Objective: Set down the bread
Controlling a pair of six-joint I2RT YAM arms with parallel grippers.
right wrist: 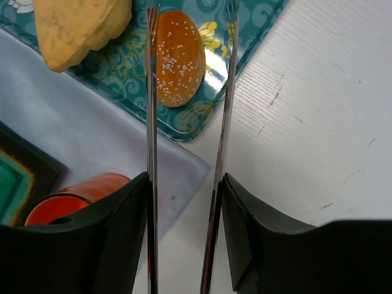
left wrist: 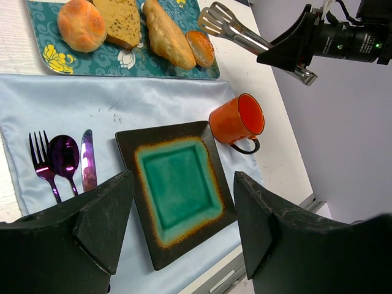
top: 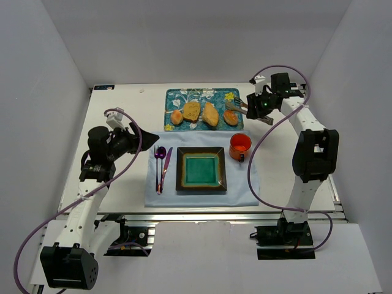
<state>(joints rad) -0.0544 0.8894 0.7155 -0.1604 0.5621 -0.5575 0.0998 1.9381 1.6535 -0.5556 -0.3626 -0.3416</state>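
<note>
**Tongs poised over a bun on the bread tray**

The bun [right wrist: 177, 58], small, orange and dotted with sesame, lies at the right end of the tray [top: 184, 95] at the far side of the table [top: 122, 110]. The tongs [right wrist: 151, 92] reach toward it. In the right wrist view their two metal arms stand apart with the bun between them near the tips. Whether the tips touch it cannot be told.

The right gripper [right wrist: 184, 184] clamps the tongs by their handles, its fingers pressed against the outside of both arms, about half closed.

The step in hand appears to be the pick-up: no bread is lifted and the plate [top: 201, 170] is bare. The next move probably calls for lowering the tips beside the bun, squeezing the tongs shut, then carrying the bun to the plate on the near side of the tray.

A long loaf [top: 210, 114] lies just left of the bun and could be nudged by a tong arm. Further left sit a slice [top: 192, 111] and a round roll [top: 176, 116]. An orange mug [top: 240, 146] stands between the bun and the plate's right corner, so it lies close to the likely path.

The plate rests on a pale blue cloth [top: 202, 197], with purple cutlery [top: 160, 165] to its left. The left gripper [top: 147, 139] hangs over the cloth's left edge, wide open and empty, clear of the route.
</note>
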